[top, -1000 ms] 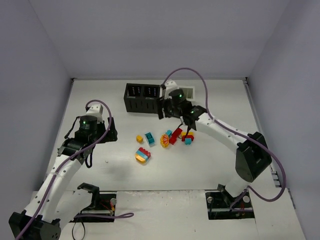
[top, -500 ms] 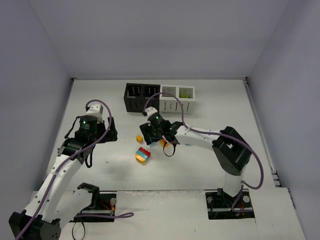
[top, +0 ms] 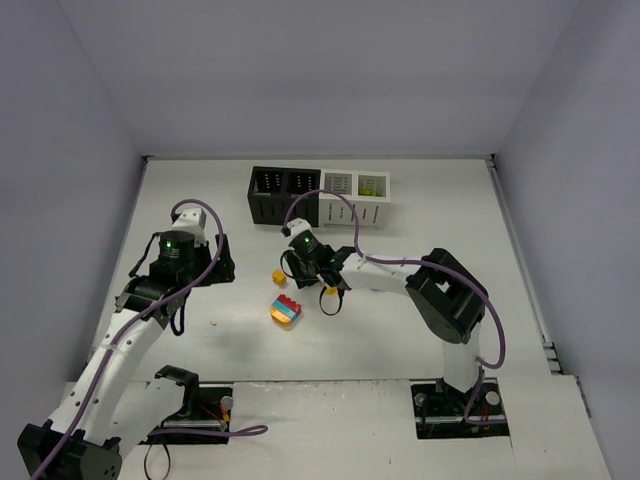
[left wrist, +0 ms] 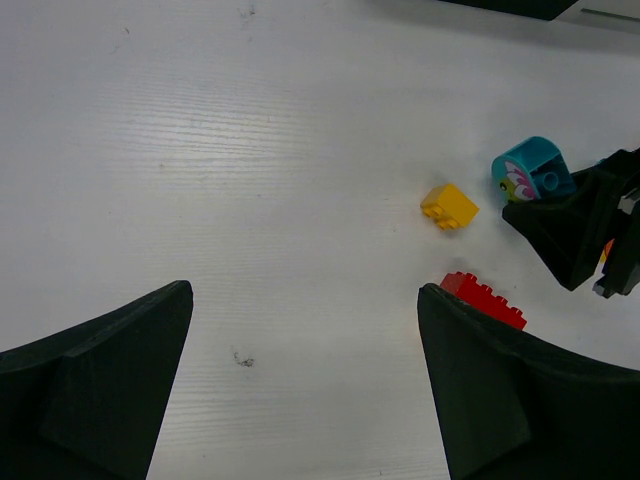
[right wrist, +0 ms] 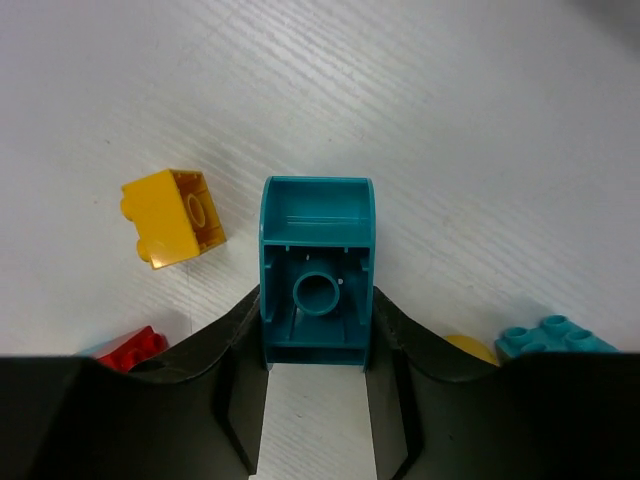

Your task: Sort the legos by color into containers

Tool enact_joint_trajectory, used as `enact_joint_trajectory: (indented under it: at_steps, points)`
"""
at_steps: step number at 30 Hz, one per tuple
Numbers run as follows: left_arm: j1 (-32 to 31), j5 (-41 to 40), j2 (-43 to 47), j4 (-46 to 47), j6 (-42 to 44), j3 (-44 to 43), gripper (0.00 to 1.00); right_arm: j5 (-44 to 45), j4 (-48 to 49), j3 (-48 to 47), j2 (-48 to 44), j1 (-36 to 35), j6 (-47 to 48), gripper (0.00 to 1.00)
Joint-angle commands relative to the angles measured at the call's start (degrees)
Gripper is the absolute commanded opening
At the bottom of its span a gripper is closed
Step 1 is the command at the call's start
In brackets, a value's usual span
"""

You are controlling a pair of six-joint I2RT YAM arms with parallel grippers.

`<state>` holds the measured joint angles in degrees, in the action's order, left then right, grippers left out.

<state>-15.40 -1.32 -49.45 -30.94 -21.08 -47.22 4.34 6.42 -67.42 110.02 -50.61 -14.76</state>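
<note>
Teal arch-topped plastic brick [right wrist: 317,262] sits pinched in the right gripper [right wrist: 317,325]. A straight lift should spare the small yellow plastic brick [right wrist: 170,217] just left. The left gripper [left wrist: 305,375] gapes wide, empty.

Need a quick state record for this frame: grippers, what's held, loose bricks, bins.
right gripper: shut on teal brick, hollow underside facing the wrist camera
left gripper: open, empty, over the table
loose nearby: yellow brick, apart from the teal one; multicolour clump
containers: row of four, two black, two white, far side
brick off the table: cannot tell
</note>
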Motion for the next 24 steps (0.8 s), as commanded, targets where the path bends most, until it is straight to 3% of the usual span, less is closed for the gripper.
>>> enact_joint_trajectory:
  at_steps: [1,9,17,20,24]
  points:
    - [-0.4,-0.4,0.4,2.6,0.8,-1.1,0.87,5.0,3.5,-4.3,-8.2,1.0,2.1,0.0]
    - [-0.4,-0.3,0.5,2.6,0.8,-1.1,0.87,5.2,3.4,-13.3,-10.2,10.4,5.7,0.01]
    - [-0.4,-0.4,0.7,2.5,0.8,-1.1,0.87,3.8,3.3,-23.5,-3.1,18.0,9.0,0.11]
    - [-0.3,-0.3,0.8,2.5,0.9,-1.1,0.87,3.3,3.0,-26.0,-0.8,19.8,8.7,0.15]
    - [-0.4,-0.6,1.0,2.5,0.9,-1.0,0.87,1.5,2.4,-27.9,1.8,20.6,9.4,0.34]
